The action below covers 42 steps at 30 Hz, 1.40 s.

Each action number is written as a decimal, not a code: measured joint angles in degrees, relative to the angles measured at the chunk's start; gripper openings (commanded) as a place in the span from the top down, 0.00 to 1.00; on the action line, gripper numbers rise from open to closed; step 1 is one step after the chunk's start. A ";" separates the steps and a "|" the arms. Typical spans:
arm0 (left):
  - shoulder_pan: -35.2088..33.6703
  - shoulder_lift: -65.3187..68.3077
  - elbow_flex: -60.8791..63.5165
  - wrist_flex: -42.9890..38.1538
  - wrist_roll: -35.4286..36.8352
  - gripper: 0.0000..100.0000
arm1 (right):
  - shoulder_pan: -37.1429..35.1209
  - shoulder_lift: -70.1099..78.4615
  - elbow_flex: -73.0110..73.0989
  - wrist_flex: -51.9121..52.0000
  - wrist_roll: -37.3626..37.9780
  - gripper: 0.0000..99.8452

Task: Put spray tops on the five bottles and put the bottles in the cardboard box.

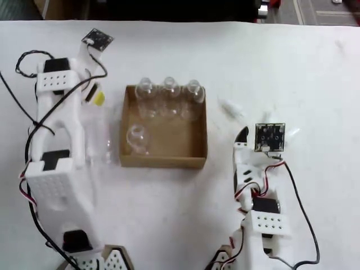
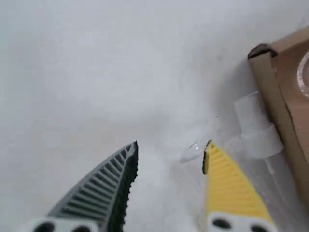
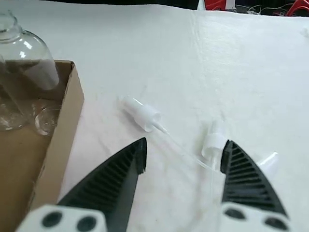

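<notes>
The fifth bottle [image 1: 100,142] lies on its side on the worktop [image 1: 169,225], just outside the box's [image 1: 163,161] left wall. Its long axis runs along that wall. At the end toward the box's far-left corner sits what looks like a white spray top [image 2: 252,123]; whether it is screwed home I cannot tell.

The left pincer [image 2: 171,145] hangs over that same end, spread wide and holding nothing. The bottle lies mostly to the box side of the yellow finger [image 2: 227,183], its clear part reaching under that finger into the edge of the gap, which otherwise stands over bare worktop. As I judge it, the coming grasp turns on this offset. The pincer would have to shift toward the box until its fingers straddle the bottle across its axis. The wall close by leaves little room for the finger on that side. The left arm is plainly the nearer one.

Inside the box are four bottles [image 1: 169,95]: three in a row against the far wall and one near the left wall. The one seen from the right wrist has a bare neck.

Right of the box, loose tops [image 3: 142,113] lie on the worktop. One has its dip tube trailing away from the box toward the right pincer [image 3: 183,147], which is spread and empty. Another lies just beside one of its fingers.
</notes>
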 measured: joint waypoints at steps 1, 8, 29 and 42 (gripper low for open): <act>0.62 0.26 -0.35 0.00 0.00 0.79 | -0.09 0.00 0.00 0.00 0.44 0.77; 2.81 0.97 -0.35 -0.18 0.18 0.79 | -0.35 0.00 0.00 0.00 1.14 0.77; -13.89 3.08 2.02 1.41 -22.95 0.79 | -0.26 0.00 0.00 0.00 1.14 0.77; -22.42 -10.37 2.02 18.11 -39.12 0.78 | -0.26 0.00 0.00 0.00 1.14 0.77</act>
